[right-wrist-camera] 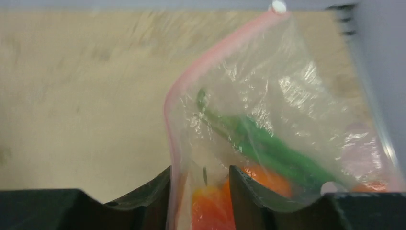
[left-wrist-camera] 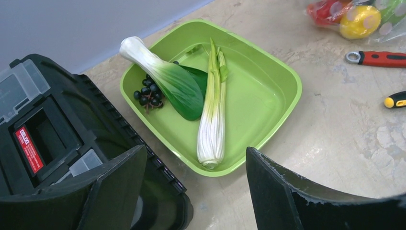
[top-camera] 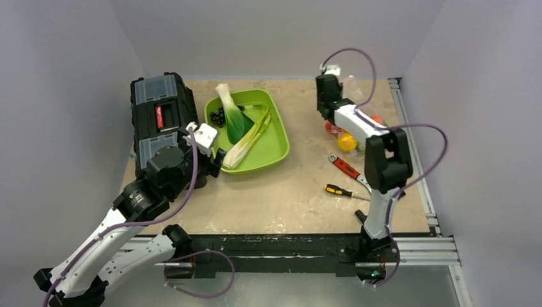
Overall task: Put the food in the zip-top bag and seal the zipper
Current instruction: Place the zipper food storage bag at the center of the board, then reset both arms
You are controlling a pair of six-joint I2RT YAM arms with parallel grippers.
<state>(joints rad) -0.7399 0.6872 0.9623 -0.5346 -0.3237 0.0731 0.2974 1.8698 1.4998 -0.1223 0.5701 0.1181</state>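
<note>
Far right of the table, just beside the rail: zip-top bag [right-wrist-camera: 287, 110], clear, slumped, already loaded. Inside it are a green piece [right-wrist-camera: 268, 143], an orange piece [right-wrist-camera: 210, 206] and a yellow piece [top-camera: 347, 142].

- Zipper [right-wrist-camera: 191, 81]: the pink strip starts between the right gripper's [right-wrist-camera: 200, 191] fingers. It runs up and away from the hand, then bends right towards the far corner. A white tab [right-wrist-camera: 277, 5] sits at its far end. The bag's body lies right of the strip.
- Right gripper: jaws narrowly parted and straddling the strip, with no clamp visible. Whether the strip is pressed shut along its length cannot be told.
- Judgement: any sealing pass should follow the strip's long axis, outward from the fingers towards the tab. The right arm is the one in place for it.
- Left gripper [left-wrist-camera: 194, 158]: wide open, empty, well apart from the bag. It hangs over the near rim of the green tray [left-wrist-camera: 282, 81], beside the black toolbox [left-wrist-camera: 43, 143].
- Tray contents: bok choy [left-wrist-camera: 167, 81], celery stalk [left-wrist-camera: 213, 115], dark grapes [left-wrist-camera: 147, 93].
</note>
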